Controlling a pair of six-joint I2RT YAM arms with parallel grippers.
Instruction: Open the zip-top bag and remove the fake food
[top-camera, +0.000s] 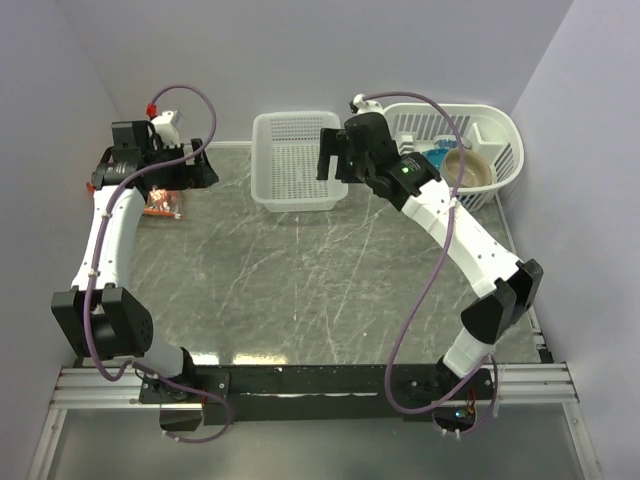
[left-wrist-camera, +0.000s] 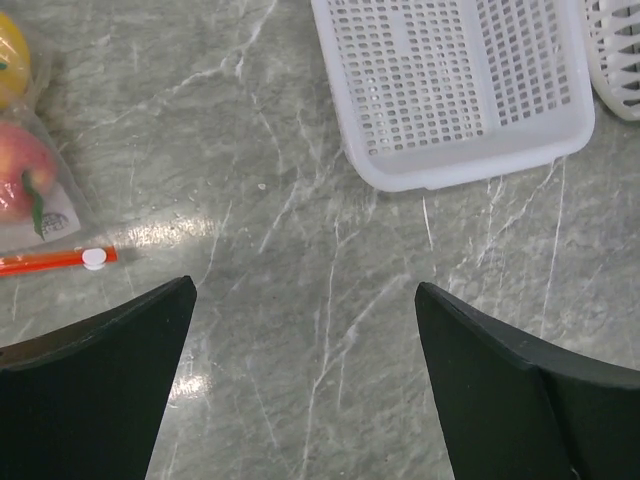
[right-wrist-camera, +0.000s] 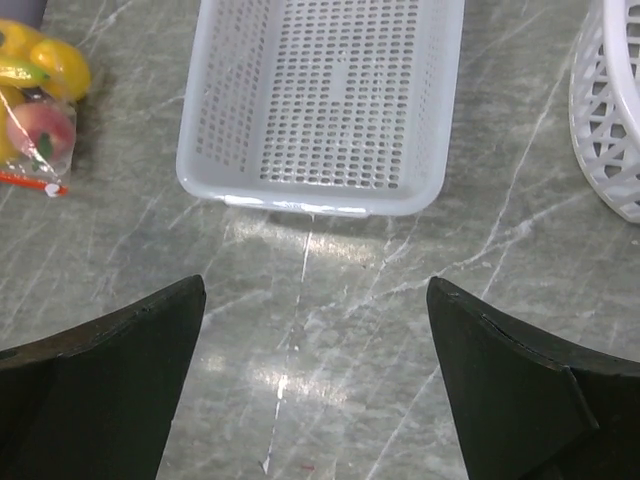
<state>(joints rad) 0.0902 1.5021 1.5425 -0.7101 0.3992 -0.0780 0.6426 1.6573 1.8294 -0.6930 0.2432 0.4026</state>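
The zip-top bag (top-camera: 163, 205) lies flat on the grey marble table at the far left, clear plastic with an orange-red zip strip (left-wrist-camera: 50, 261) and a white slider. Fake food shows inside it: a pink-red fruit (left-wrist-camera: 20, 175) and a yellow piece (right-wrist-camera: 60, 62). My left gripper (top-camera: 195, 170) hovers just right of the bag, open with nothing between its fingers (left-wrist-camera: 120, 340). My right gripper (top-camera: 333, 165) hangs open and empty over the right edge of the white slotted basket; in the right wrist view the bag (right-wrist-camera: 35, 110) sits at the upper left.
A white slotted rectangular basket (top-camera: 297, 190) stands at the back centre, also seen from both wrists (left-wrist-camera: 460, 165) (right-wrist-camera: 320, 195). A white oval basket (top-camera: 505, 140) holding a bowl (top-camera: 470, 168) and other items stands at the back right. Grey walls close in behind and at the sides.
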